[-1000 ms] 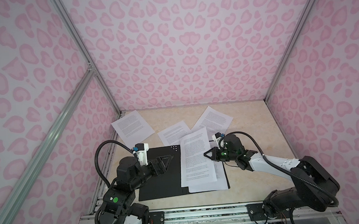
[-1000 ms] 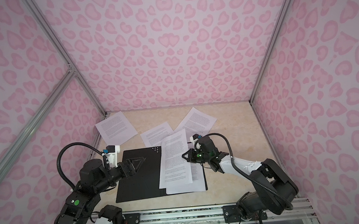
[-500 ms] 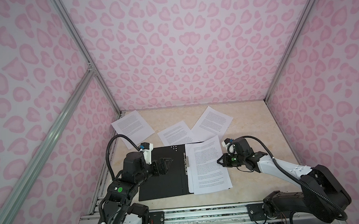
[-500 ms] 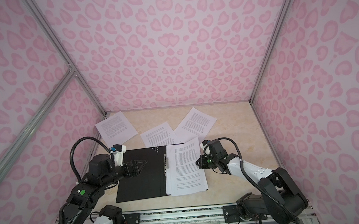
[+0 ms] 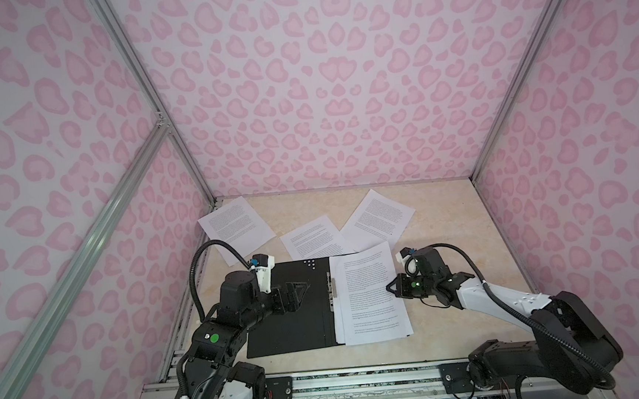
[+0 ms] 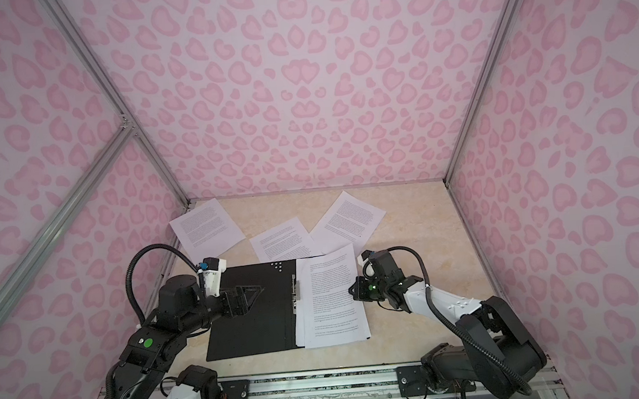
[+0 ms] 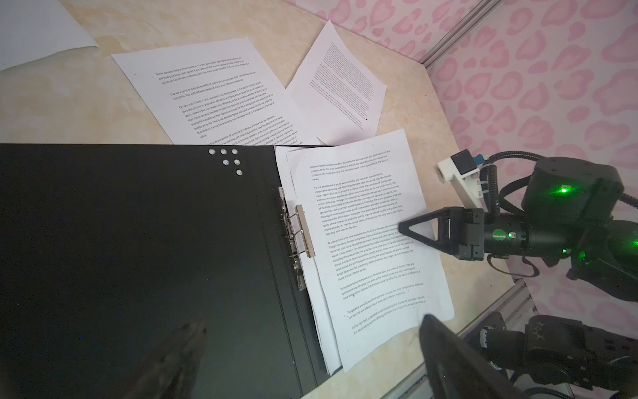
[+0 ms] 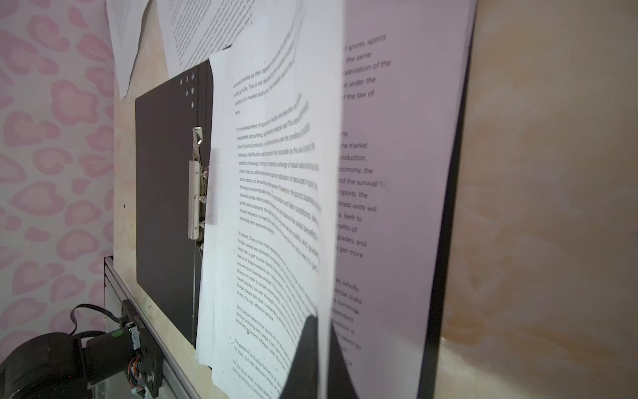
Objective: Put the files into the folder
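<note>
Right wrist view shows right tool [image 8: 322,324] pinching top sheet [image 8: 276,207] (unclear from above).

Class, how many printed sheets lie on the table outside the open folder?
3: back-left sheet, middle sheet, back-right sheet. More may hide under the folder.

In both top views the table [image 5: 450,222] lies bare at right, above the right arm [image 5: 482,297], and in a thin strip along the bottom below the folder [image 5: 280,326]. Three loose sheets [image 5: 313,239] cover the upper middle. The folder's black left leaf is free beneath the left hand [image 5: 297,293], jaws spread wide. Its raised metal clip [image 5: 330,290] and the stack of sheets [image 5: 372,320] block the centre, where the right hand [image 5: 389,288] pinches the top sheet [image 5: 361,274].
</note>
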You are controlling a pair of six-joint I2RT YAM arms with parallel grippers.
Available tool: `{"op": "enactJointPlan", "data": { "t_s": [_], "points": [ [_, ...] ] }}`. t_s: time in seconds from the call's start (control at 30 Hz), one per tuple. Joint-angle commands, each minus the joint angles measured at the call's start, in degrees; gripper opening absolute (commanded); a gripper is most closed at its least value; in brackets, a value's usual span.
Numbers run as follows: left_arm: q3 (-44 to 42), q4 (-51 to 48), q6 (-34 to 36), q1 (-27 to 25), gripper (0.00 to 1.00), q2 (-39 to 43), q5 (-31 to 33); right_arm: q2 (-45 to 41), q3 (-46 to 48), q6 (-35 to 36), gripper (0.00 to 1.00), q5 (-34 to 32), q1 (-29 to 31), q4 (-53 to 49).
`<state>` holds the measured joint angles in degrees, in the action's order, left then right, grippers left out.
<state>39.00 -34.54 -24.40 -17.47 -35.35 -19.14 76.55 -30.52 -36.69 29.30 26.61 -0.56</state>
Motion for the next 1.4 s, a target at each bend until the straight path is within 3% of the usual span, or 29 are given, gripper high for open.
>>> {"op": "enactJointPlan", "data": {
  "t_s": [0.0,1.37],
  "points": [
    [-0.2,1.9,0.4,0.1,0.97,0.0,-0.6,1.2,-0.1,-2.4,0.00,-0.7,0.1,3.4],
    [-0.3,2.2,0.4,0.1,0.97,-0.5,-1.5,6.9,-2.3,-0.3,0.00,-0.2,3.0,3.6]
  ]
}}
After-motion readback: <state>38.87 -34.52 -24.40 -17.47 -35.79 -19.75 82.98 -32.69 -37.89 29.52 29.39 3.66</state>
